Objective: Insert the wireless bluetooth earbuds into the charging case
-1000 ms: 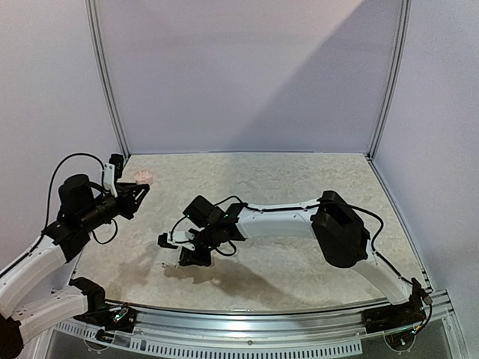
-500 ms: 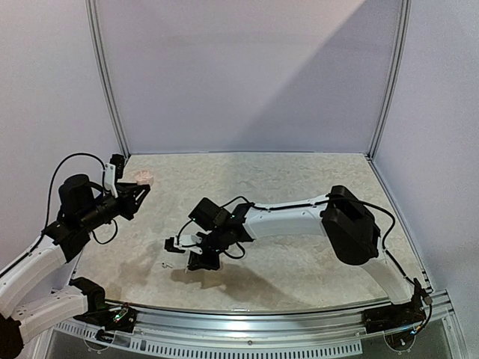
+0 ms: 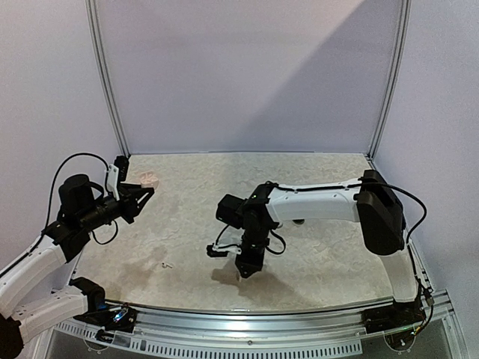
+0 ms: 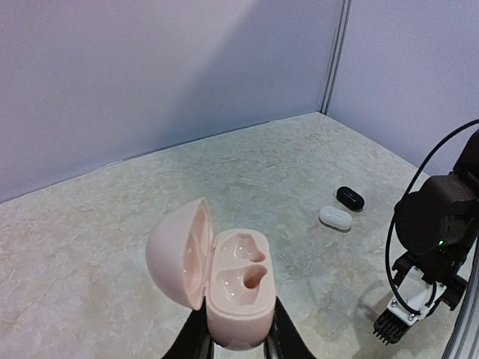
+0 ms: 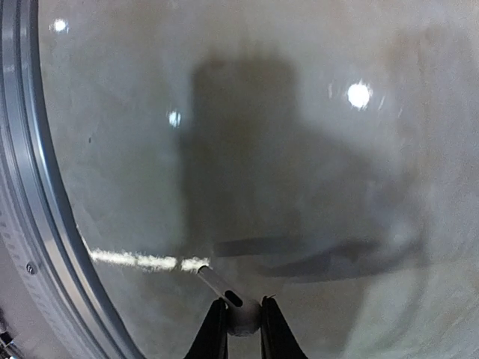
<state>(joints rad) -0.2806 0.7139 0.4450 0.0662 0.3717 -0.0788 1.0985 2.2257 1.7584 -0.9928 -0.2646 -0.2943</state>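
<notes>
My left gripper (image 4: 238, 333) is shut on the base of an open pink charging case (image 4: 236, 288), held upright above the table with the lid swung left. Both wells are empty. In the top view the case (image 3: 149, 179) is at the far left, at my left gripper (image 3: 142, 196). My right gripper (image 5: 241, 318) is shut on a white stemmed earbud (image 5: 224, 293), its stem pointing up-left, above the table near the front rail. In the top view my right gripper (image 3: 246, 269) points down at the table's front middle. The other earbuds are not clearly visible.
A closed white case (image 4: 334, 217) and a closed black case (image 4: 350, 198) lie side by side on the table beyond the right arm (image 4: 438, 221). A tiny pale speck (image 3: 162, 264) lies on the table at front left. The metal front rail (image 5: 30, 224) runs along the near edge.
My right arm has swung to the right, carrying its gripper from the front left to the front middle of the table. My left gripper with the pink case has shifted only slightly.
</notes>
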